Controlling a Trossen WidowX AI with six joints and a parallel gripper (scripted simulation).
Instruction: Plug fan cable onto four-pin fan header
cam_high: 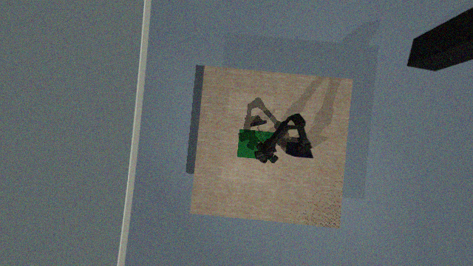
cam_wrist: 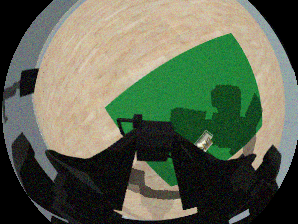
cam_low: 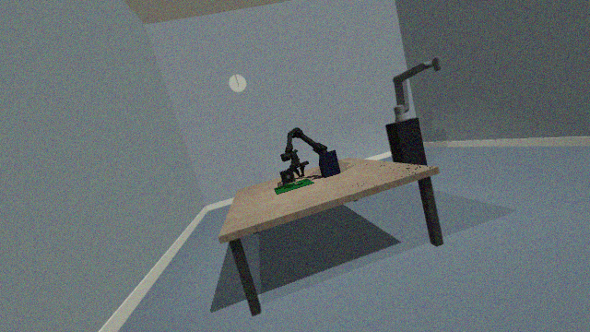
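The green board (cam_high: 245, 145) (cam_low: 295, 186) (cam_wrist: 193, 90) lies flat on the wooden table (cam_high: 259, 192) (cam_low: 323, 194). In the wrist view my gripper (cam_wrist: 153, 133) is shut on the fan cable's black plug (cam_wrist: 148, 135) and holds it over the board's near edge. A small pale part, which looks like the fan header (cam_wrist: 204, 139), sits on the board just right of the plug. In the overhead view the gripper (cam_high: 267, 153) hangs over the board's right edge. The dark fan (cam_high: 257, 123) (cam_low: 285, 176) stands beside the board. I cannot tell whether the plug touches the board.
The arm's dark base block (cam_high: 299, 149) (cam_low: 329, 162) stands on the table right of the board. A black pedestal with a grey arm (cam_low: 406, 138) stands behind the table's far corner. Shadows of the arm fall across the board and the table.
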